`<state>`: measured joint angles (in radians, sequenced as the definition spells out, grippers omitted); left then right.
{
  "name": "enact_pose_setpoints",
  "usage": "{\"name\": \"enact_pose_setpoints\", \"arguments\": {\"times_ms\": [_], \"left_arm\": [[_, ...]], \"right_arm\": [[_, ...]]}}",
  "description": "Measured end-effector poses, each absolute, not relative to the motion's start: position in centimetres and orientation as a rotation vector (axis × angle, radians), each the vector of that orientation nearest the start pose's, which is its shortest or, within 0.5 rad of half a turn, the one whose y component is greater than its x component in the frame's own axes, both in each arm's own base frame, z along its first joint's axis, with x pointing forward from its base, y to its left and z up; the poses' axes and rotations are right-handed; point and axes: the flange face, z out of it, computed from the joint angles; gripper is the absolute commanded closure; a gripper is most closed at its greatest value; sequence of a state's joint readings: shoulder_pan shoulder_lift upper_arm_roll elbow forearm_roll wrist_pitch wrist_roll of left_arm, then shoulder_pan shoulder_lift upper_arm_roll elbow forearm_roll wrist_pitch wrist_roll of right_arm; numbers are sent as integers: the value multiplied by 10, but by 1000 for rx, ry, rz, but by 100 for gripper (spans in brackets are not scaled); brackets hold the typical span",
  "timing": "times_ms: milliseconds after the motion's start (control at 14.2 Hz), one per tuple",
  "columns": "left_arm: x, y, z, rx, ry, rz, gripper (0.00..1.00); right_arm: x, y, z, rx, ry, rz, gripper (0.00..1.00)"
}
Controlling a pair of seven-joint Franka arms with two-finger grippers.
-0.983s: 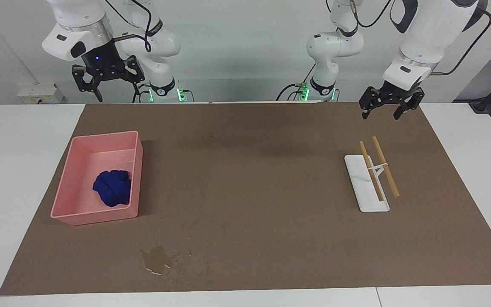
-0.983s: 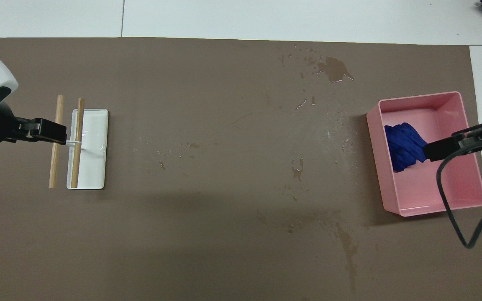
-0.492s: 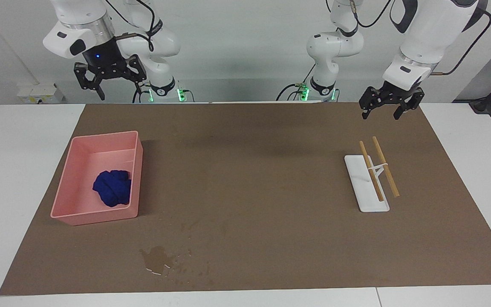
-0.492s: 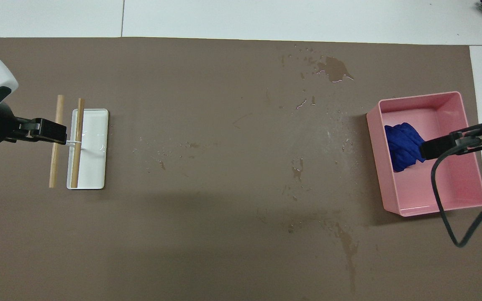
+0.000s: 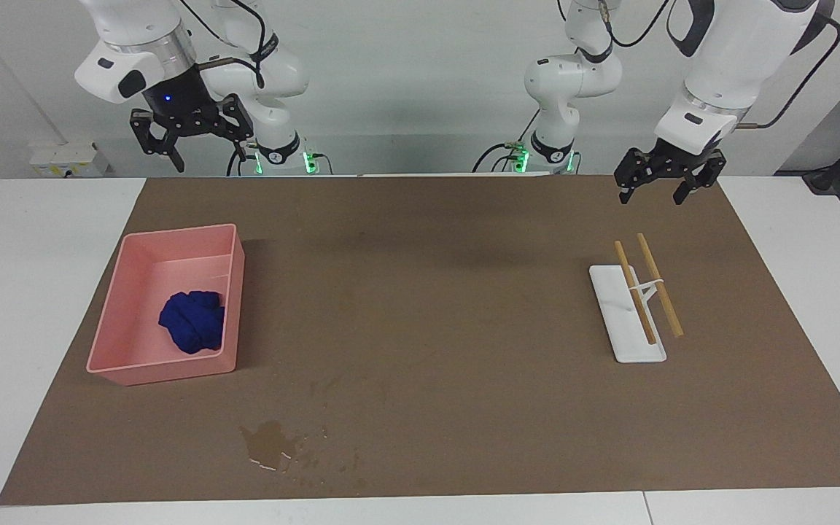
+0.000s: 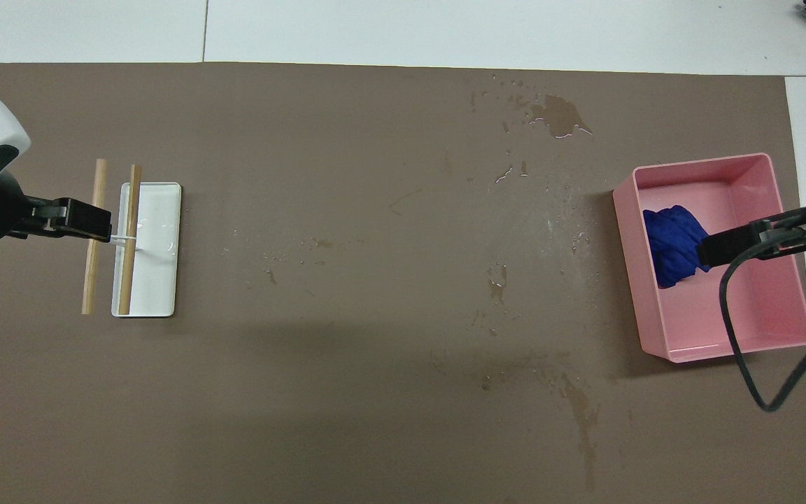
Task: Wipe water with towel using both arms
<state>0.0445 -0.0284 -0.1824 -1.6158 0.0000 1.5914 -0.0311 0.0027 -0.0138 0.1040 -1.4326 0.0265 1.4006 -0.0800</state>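
— Deep-blue soft cloth, all folds: where does the towel (image 5: 192,330) lie?

— Inside the pink plastic tray (image 5: 144,372), bunched against the tray's wall that faces the table's middle, toward the right arm's end of the table. The right gripper (image 5: 190,135) hangs high in the air with its black fingers (image 5: 149,143) spread apart and nothing between them. From overhead its tip shows over the tray, partly covering the towel; the facing view shows it well above both, touching neither.

— And the water (image 6: 583,427)?

— A faint, narrow, darker-brown streak on the brown mat (image 5: 434,292), nearer to the robots than the tray, well apart from either gripper's fingers. A wider glossy blotch with droplets (image 5: 270,442) sits farther from the robots than the tray.

— The other arm?

— The left gripper (image 5: 666,177) waits in the air, fingers parted and empty, over the mat's edge at the left arm's end. Below its fingers, farther from the robots, two wooden sticks (image 5: 647,292) rest across a white rectangular stand (image 5: 624,321).
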Motion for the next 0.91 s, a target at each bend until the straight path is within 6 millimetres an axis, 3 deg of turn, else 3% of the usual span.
{"name": "enact_pose_setpoints", "arguments": {"times_ms": [913], "left_arm": [[542,-77,620,-3132,167,-6,0]], "right_arm": [[527,54,680,-3106,-277,44,0]]}}
